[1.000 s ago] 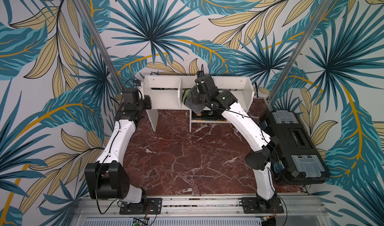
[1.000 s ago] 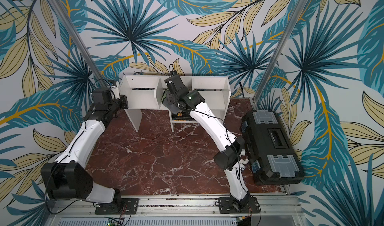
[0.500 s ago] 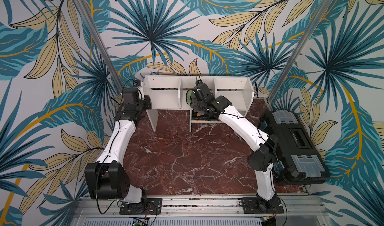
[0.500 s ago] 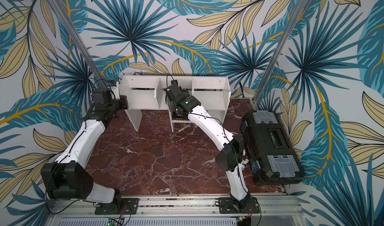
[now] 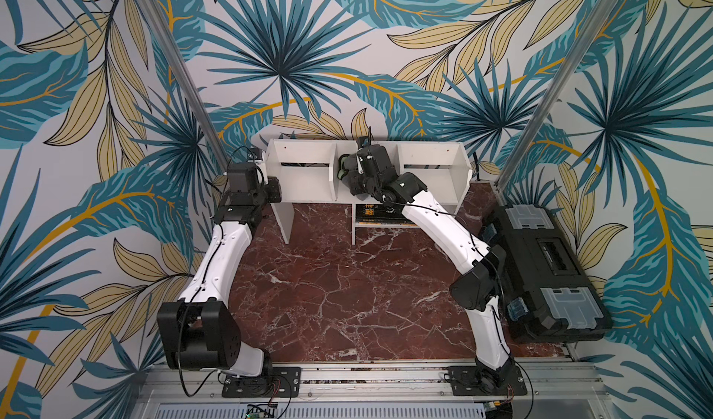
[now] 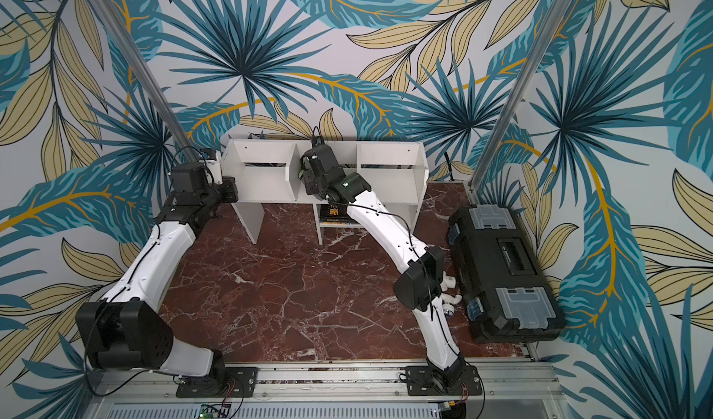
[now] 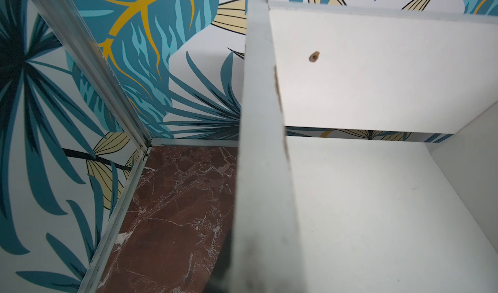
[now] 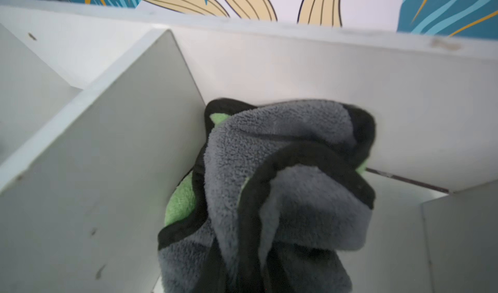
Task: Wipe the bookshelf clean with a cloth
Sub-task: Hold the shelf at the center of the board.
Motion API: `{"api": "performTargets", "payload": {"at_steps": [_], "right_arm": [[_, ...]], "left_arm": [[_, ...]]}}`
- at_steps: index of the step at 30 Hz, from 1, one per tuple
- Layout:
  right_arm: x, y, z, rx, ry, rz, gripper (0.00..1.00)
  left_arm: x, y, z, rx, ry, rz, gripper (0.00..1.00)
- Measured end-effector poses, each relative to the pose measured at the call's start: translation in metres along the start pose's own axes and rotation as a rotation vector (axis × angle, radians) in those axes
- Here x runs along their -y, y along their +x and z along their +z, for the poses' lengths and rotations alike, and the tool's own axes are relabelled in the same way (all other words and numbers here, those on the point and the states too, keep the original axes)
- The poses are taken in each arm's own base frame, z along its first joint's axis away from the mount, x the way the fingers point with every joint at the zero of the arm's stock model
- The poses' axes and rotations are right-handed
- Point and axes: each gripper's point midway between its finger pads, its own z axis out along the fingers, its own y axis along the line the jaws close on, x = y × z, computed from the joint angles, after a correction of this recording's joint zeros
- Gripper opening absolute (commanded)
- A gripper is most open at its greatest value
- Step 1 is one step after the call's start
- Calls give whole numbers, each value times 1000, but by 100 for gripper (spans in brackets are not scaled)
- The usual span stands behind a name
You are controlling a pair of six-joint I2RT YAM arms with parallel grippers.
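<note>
My right claw (image 5: pixel 349 176) is in the middle of the bookshelf (image 5: pixel 304 183)'s 3 compartments. Its jaws are buried under the cloth (image 8: pixel 283 170) and, I judge, pinched on it. The cloth bunches straight ahead of me, against the divider (image 8: pixel 107 148) and the back board. My left claw (image 5: pixel 274 189) is clamped on the end panel, so the wiping falls to my right arm.

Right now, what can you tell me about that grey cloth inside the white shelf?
The cloth is fluffy grey microfibre with black edging and a lime-green side showing in patches. It is crumpled into a bunch in the right gripper, inside the middle upper compartment of the bookshelf, against the divider on the robot's left.
</note>
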Motion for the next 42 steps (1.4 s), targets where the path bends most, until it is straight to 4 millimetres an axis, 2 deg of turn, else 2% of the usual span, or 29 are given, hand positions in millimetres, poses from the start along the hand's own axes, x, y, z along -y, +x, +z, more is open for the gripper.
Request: {"api": "performTargets", "payload": {"at_steps": [4, 6, 11, 14, 16, 19, 22, 29, 32, 35, 37, 42], "right_arm": [[-3, 26, 5, -49, -6, -17, 0], [1, 28, 0, -46, 2, -19, 0], [22, 30, -24, -78, 86, -79, 0], [24, 31, -28, -102, 90, -109, 0], [20, 25, -27, -103, 79, -117, 0], [13, 6, -18, -53, 71, -112, 0], [12, -3, -9, -14, 87, -120, 0], [42, -22, -11, 75, 284, -129, 0], [54, -11, -13, 53, 343, -135, 0], [57, 12, -12, -3, 328, -132, 0], [50, 26, -10, -34, 268, -119, 0], [23, 33, -18, -52, 95, -79, 0]], "left_arm": [[0, 0, 0, 0, 0, 0, 0], [0, 0, 0, 0, 0, 0, 0], [0, 0, 0, 0, 0, 0, 0], [0, 0, 0, 0, 0, 0, 0], [0, 0, 0, 0, 0, 0, 0], [0, 0, 0, 0, 0, 0, 0], [0, 0, 0, 0, -1, 0, 0], [0, 0, 0, 0, -1, 0, 0], [0, 0, 0, 0, 0, 0, 0], [0, 0, 0, 0, -1, 0, 0], [0, 0, 0, 0, 0, 0, 0], [0, 0, 0, 0, -1, 0, 0]]}}
